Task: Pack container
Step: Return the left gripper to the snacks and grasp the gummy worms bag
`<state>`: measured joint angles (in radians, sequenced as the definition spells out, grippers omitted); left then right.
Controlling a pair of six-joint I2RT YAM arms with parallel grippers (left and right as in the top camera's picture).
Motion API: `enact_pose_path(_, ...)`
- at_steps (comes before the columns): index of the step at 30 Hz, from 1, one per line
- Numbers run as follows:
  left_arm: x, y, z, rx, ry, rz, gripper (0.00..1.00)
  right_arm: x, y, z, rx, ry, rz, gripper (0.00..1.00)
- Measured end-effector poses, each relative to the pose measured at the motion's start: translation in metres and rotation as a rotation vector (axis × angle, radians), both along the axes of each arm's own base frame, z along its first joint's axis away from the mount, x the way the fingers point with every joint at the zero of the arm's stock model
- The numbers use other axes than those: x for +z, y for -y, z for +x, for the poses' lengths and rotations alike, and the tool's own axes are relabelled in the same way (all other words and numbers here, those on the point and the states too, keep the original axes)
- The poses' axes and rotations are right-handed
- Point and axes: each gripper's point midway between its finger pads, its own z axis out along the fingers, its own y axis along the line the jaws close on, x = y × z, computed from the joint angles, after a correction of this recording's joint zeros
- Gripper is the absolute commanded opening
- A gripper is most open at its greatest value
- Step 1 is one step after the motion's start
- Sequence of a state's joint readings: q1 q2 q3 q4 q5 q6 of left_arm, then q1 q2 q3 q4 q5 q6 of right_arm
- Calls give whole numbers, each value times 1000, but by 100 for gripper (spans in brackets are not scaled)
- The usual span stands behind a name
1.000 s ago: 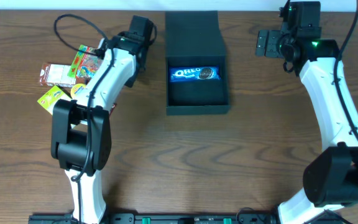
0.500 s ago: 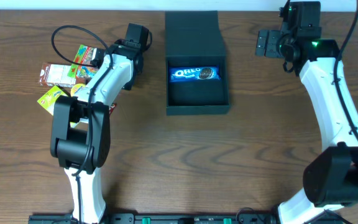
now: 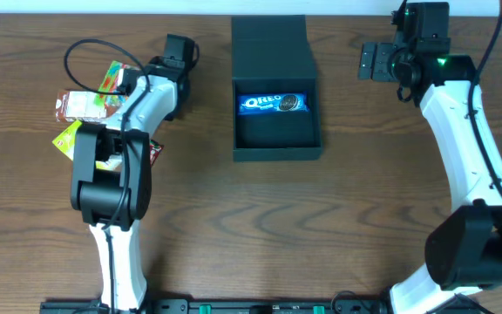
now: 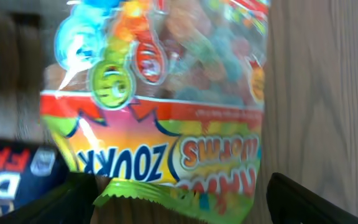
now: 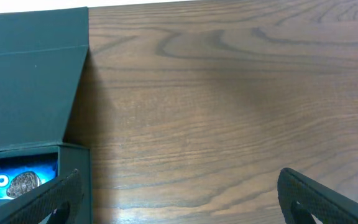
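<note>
Evidently lining up a pick, the left claw (image 4: 182, 202) hung spread above the gummy-worms bag (image 4: 160, 93). The right claw (image 5: 182, 199) sat released near the open container (image 3: 277, 153), far-centre on the bench (image 3: 234, 218), an Oreo pack (image 3: 273, 104) inside.

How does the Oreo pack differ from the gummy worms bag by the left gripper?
The Oreo pack is a slim blue sleeve; the gummy worms bag is a broader multicoloured pouch. The Oreo pack lies in the container; the bag lies on the table, in front of the open left gripper. Both are snack packets lying flat.
</note>
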<state>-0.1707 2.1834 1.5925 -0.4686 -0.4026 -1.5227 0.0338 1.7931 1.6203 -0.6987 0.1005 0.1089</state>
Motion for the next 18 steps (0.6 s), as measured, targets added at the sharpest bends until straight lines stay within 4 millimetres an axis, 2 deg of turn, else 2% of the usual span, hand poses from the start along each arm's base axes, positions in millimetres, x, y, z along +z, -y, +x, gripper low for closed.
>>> enact_pose_path(3, -6, -10, 0, 16, -9, -15, 68, 0, 0, 0, 0, 0, 0, 99)
enact_pose_path(7, -23, -11, 3, -9, -32, -38, 37, 0, 0, 0, -1, -1, 0, 99)
enact_pose_path(11, -28, -6, 9, -66, -36, -50, 6, -1, 0, -1, -1, -4, 1, 99)
enact_pose_path(18, -30, 0, 14, -183, -61, -27, 6, -3, 0, -3, -2, -17, 1, 99)
